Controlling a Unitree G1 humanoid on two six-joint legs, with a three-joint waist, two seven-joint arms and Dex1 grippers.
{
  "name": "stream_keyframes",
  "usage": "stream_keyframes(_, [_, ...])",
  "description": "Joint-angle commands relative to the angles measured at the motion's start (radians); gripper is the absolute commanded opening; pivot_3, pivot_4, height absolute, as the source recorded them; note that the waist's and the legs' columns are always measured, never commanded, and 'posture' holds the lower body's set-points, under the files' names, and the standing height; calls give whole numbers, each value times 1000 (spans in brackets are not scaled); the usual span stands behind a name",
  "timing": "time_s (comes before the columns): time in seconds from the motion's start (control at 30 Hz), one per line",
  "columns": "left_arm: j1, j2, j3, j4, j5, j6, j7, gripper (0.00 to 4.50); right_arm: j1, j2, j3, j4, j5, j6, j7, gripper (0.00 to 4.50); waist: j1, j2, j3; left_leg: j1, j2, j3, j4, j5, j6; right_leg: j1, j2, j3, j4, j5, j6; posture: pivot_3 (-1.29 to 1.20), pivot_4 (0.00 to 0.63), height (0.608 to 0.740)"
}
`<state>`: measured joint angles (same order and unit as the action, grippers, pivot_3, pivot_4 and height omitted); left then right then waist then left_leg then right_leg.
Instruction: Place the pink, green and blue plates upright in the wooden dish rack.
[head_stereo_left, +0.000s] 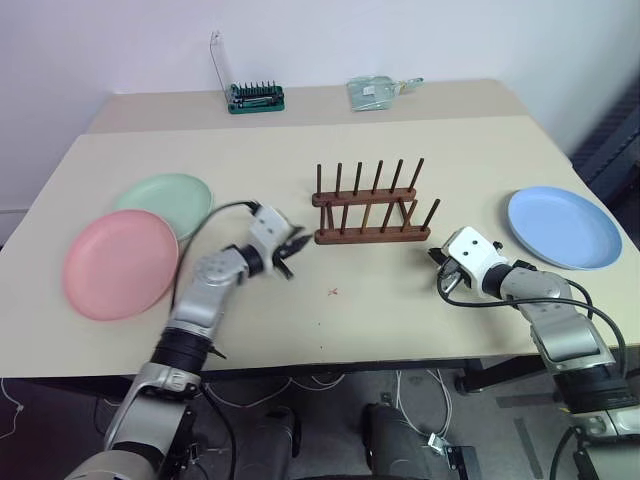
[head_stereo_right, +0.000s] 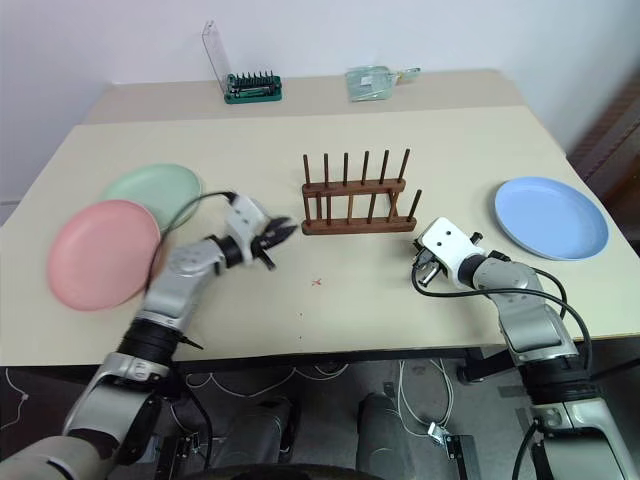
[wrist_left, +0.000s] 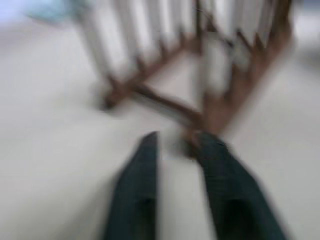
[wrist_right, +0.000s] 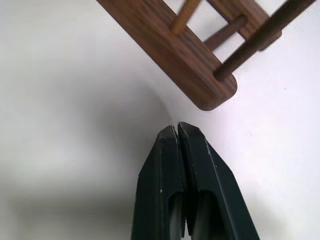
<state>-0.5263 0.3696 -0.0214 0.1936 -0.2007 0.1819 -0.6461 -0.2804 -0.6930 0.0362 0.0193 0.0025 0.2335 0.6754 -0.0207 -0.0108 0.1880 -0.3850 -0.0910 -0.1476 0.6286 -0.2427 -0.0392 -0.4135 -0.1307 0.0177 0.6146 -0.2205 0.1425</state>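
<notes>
While the left gripper (wrist_left: 175, 142) gapes empty before the dark-brown wooden pegged dish rack (head_stereo_left: 368, 205), the right gripper (wrist_right: 177, 129) sits pinched shut, empty, just short of its rail end.

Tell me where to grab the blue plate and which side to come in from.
Grip the blue plate by its rim, on the edge facing the wooden dish rack. It lies flat on the table, so only the thin raised lip offers a pinch. The right gripper, shut now, is probably best placed: open it and come in low from the rack side.
</notes>
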Motion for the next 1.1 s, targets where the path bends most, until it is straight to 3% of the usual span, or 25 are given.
stream_keyframes(0.03, [7,62,146,-75,-62,78,63,3127,-3,-7,-20,-82,24,7,22,0,0,0,0,0,0,0,0,0,0,0,0,0,0,0,0,0,150,740])
stream_keyframes(0.13, [-6,117,356,-89,-123,160,215,4455,-16,4,-4,-89,30,5,43,0,7,-2,1,0,0,0,0,0,0,1,1,0,-1,0,0,0,150,740])
stream_keyframes(0.23, [26,139,617,-145,-229,224,388,4455,-44,18,23,-55,21,-7,60,0,1,-6,3,0,0,-1,0,0,0,0,1,0,-1,0,0,0,150,740])
stream_keyframes(0.43, [202,146,868,-157,-304,370,561,4455,-110,41,65,30,12,-48,97,0,7,-5,3,0,1,1,0,0,-1,0,1,2,-1,0,0,0,150,740])
stream_keyframes(0.63, [399,39,898,-258,-451,507,537,4455,-160,68,91,101,1,-89,111,0,16,-9,2,0,1,0,1,-1,-1,2,1,2,-2,0,-1,0,150,740])
stream_keyframes(0.97, [443,-7,861,-255,-550,556,543,4455,-157,69,86,108,-2,-103,111,0,9,-9,2,0,1,0,0,-1,-1,1,1,1,-2,0,-1,0,150,740])
stream_keyframes(1.07, [417,-1,845,-227,-545,539,552,3248,-135,64,76,85,-1,-94,101,0,12,-9,2,1,1,1,1,-1,-1,2,1,1,-2,0,-2,0,150,740])
stream_keyframes(1.1, [413,0,842,-222,-545,533,551,2607,-128,62,73,77,0,-91,98,0,12,-9,2,0,1,1,1,-1,-1,2,1,2,-2,0,-2,0,150,740])
